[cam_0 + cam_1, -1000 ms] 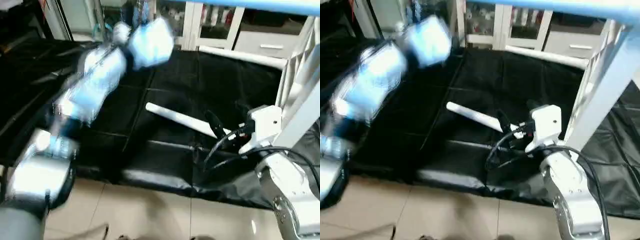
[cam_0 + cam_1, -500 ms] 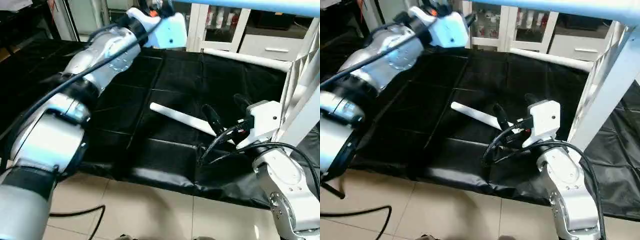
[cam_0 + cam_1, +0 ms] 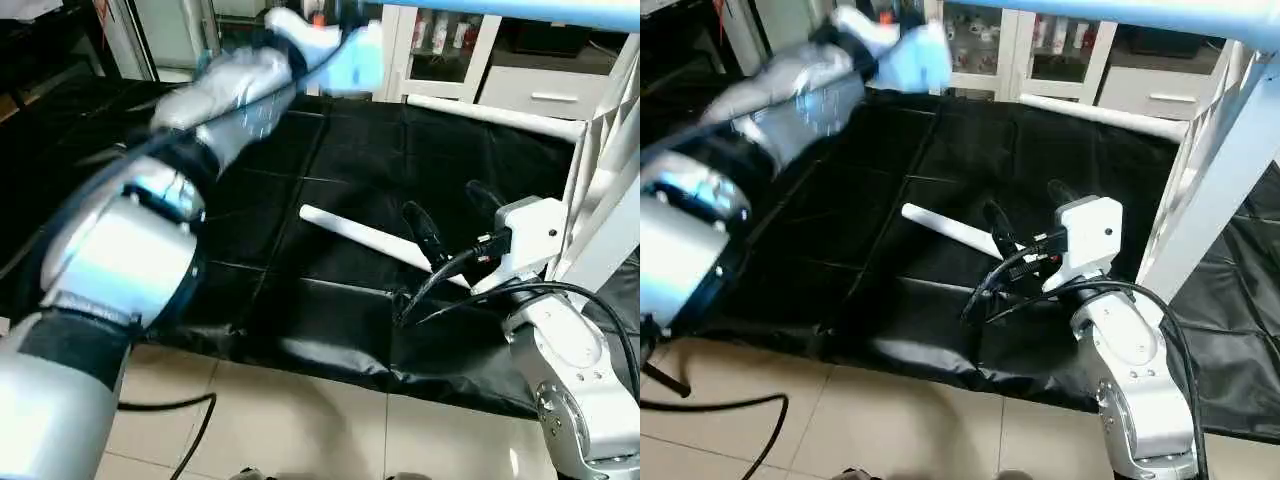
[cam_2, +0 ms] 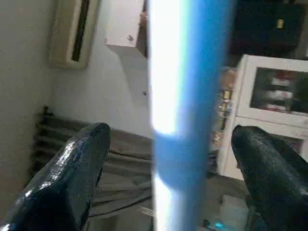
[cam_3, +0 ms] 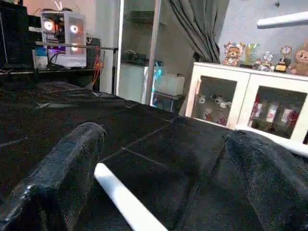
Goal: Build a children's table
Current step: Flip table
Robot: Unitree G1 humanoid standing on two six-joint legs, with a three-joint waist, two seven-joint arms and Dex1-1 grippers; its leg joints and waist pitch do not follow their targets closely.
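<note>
The white ribbed tabletop (image 3: 608,150) stands on edge at the right, and its pale rim (image 3: 520,10) runs across the top. One white leg (image 3: 350,232) lies loose on the black-covered surface. My right gripper (image 3: 450,215) is open and held level well above the surface; the leg (image 5: 126,202) lies on the surface below the fingers. My left gripper (image 4: 171,132) is raised at the far left end of the rim, open, with the pale rim (image 4: 185,96) between its spread fingers. A second leg (image 3: 495,113) lies along the back, reaching the tabletop.
The black-covered work surface (image 3: 250,200) ends in a front edge above the tiled floor (image 3: 300,420). A white glass-door cabinet (image 3: 440,40) stands behind it. Black cables (image 3: 440,290) hang from my right wrist. My left forearm (image 3: 230,110) stretches across the left half.
My left arm has swung up and away from me to the tabletop's rim and is still moving rightward. The right gripper has risen slightly, and the loose leg has stayed where it was.
</note>
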